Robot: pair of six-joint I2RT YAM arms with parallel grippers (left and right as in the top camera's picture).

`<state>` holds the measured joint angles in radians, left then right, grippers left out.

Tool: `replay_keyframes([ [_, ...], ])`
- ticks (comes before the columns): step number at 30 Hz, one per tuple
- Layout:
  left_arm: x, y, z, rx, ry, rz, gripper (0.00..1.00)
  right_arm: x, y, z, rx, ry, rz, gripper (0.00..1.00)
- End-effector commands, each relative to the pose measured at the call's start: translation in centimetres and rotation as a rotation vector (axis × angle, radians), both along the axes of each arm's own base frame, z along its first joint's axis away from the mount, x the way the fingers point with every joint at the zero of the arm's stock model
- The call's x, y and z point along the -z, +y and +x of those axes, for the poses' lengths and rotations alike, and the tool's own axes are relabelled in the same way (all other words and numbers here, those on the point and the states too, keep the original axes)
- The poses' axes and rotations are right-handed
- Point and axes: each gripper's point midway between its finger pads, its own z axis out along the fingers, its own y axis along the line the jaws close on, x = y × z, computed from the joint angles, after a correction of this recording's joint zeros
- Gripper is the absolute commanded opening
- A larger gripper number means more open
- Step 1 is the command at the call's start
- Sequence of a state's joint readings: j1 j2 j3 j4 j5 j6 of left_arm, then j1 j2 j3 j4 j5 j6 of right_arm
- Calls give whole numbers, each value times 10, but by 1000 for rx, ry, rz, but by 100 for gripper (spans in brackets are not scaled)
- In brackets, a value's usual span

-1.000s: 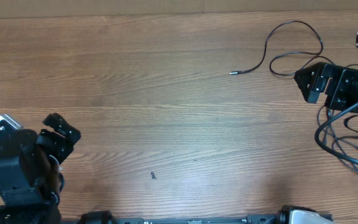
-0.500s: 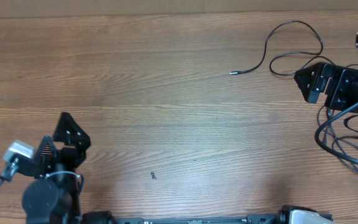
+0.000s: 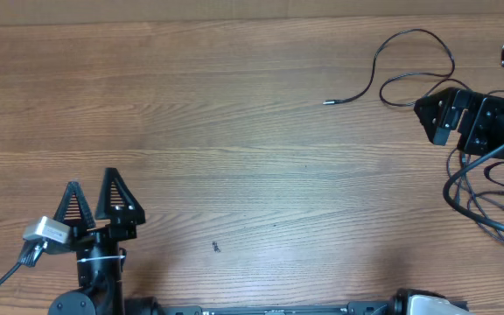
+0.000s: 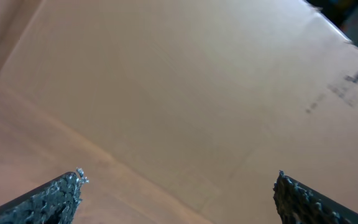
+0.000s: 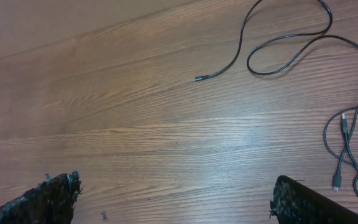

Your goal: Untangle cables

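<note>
Overhead: the left gripper [image 3: 94, 203] is at 7 o'clock, well above the table [image 3: 234, 131], jaws spread wide, holding nothing, with no cord near it. The right gripper [image 3: 433, 115] is at 3 o'clock, also open and empty. The cables [image 3: 414, 63] lie around it. One cord loops up toward 2 o'clock and runs its plug [image 3: 327, 103] out toward the table's middle, clear of the rest. The others are bunched at 4 o'clock, partly under the right arm, crossing one another.

Left wrist: the left gripper [image 4: 176, 196] is open, with only table edge and a cardboard wall [image 4: 216, 93] ahead. No cable shows.

Right wrist: the right gripper [image 5: 179, 196] is open above bare wood. The cables [image 5: 291, 53] sit at 1 to 3 o'clock, with the free plug [image 5: 198, 78] at 12. Several strands overlap at the right edge, well apart from either finger.

Judged from this, one end is laid out but the bundle at the right remains tangled. Most of the work is left, and no cord is grasped yet.
</note>
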<state>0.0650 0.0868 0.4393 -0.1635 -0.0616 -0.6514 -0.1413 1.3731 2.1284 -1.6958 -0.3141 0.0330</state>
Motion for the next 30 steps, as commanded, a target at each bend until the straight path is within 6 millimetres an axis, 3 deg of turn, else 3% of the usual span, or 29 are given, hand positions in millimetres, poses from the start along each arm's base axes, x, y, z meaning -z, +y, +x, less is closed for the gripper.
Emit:
replay_keyframes([
  [1,-5,-13,-4,53,-28,117,99,-2,2,0,-12,-10,-3,100],
  [11,-6,-23,-3,95,-53,183,100,-2,2,0,-12,-10,-3,100],
  [30,21,-31,4,126,-37,229,100,-2,2,0,-12,-10,-3,100],
])
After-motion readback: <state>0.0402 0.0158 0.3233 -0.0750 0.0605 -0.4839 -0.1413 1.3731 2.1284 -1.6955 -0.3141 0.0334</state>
